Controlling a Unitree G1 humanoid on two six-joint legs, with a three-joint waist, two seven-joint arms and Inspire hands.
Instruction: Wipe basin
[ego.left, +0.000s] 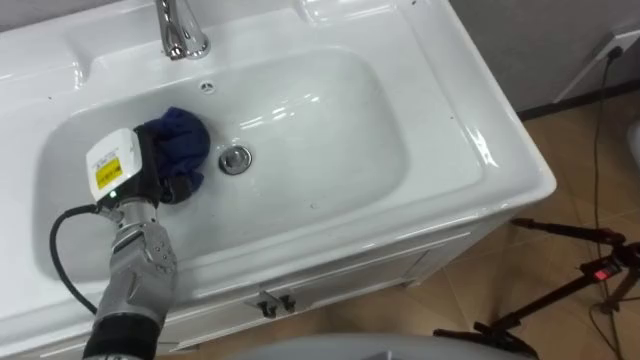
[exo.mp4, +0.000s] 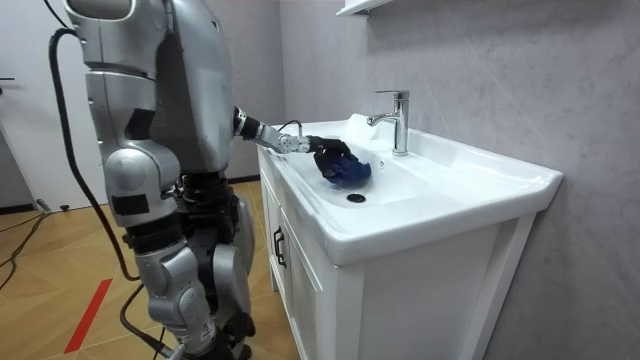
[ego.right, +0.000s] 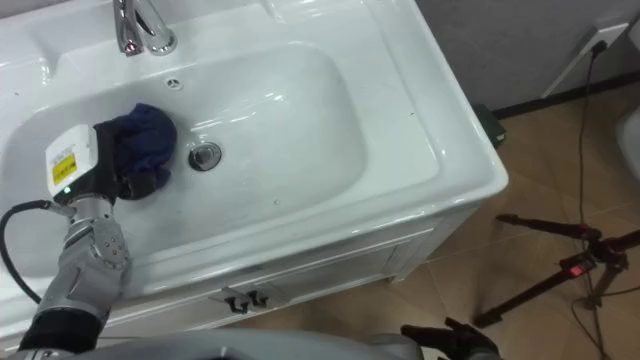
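The cloth (ego.left: 185, 140), a dark blue soft fabric, is lying bunched into a rounded, creased lump on the left slope of the basin (ego.left: 330, 130), just left of the drain (ego.left: 235, 159). Its longer run is lying from the hand toward the basin's back wall, with the free end pointing at the faucet base. The left hand (ego.left: 152, 170) is reaching in from the lower left and is closing its dark fingers over the near end of the cloth, pressing it against the basin wall.

The basin is a glossy white ceramic bowl, rectangular with rounded corners, and is reflecting light along its right slope. The drain is a round metal fitting at the lowest point. A chrome faucet (ego.left: 180, 30) is standing on the back ledge, above a small overflow hole (ego.left: 207, 87).

The white cabinet (ego.left: 350, 275) below is carrying dark handles (ego.left: 272, 303). The right hand (ego.right: 450, 340) is showing as a dark shape at the lower edge; its state cannot be told. In the room view the robot is standing at the cabinet front.
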